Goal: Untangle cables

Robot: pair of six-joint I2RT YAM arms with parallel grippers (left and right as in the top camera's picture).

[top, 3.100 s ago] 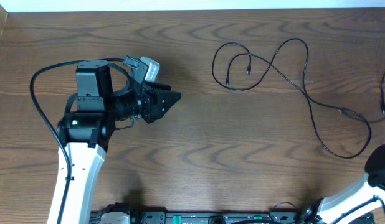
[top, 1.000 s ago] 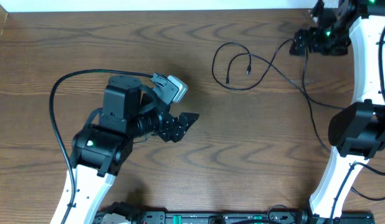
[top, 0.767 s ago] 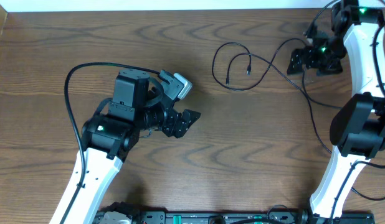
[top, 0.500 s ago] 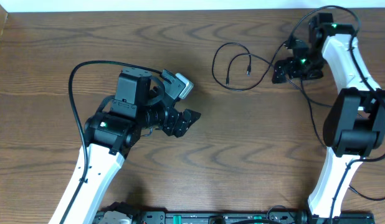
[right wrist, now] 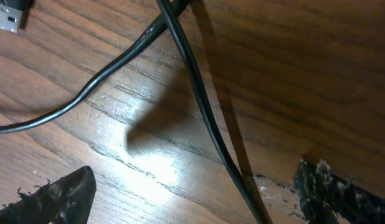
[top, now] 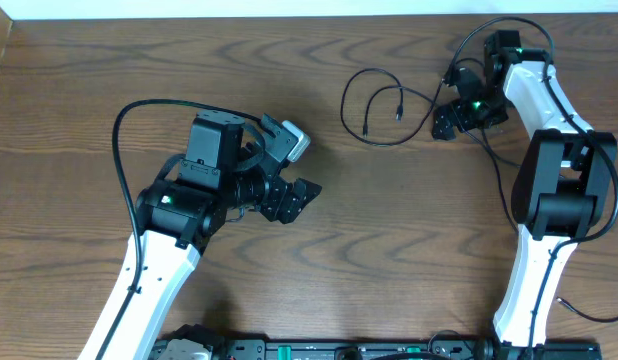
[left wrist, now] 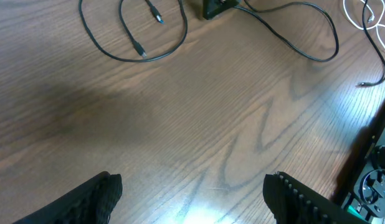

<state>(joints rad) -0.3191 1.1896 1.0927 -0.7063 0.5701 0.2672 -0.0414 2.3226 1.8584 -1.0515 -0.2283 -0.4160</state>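
Observation:
Thin black cables [top: 365,128] lie looped on the wooden table at the back right, and their two plug ends [left wrist: 137,48] show in the left wrist view. A white cable [left wrist: 369,15] shows at that view's top right corner. My right gripper [top: 449,118] is low over the tangle and open. One black cable [right wrist: 205,118] runs between its fingers [right wrist: 61,193], nearer the right one, and a silver plug [right wrist: 9,15] lies at the upper left. My left gripper [top: 299,195] is open over bare wood near the table's middle, well left of the cables, holding nothing [left wrist: 192,199].
The left arm's own thick black cable [top: 124,110] arcs over the table's left part. The arms' base rail [top: 339,350] runs along the front edge, and part of it shows at lower right in the left wrist view [left wrist: 376,174]. The table's back edge is close behind the cables.
The right arm has swung from the back right corner forward and left, down onto the cable tangle. The left arm has shifted slightly right, its gripper still open.

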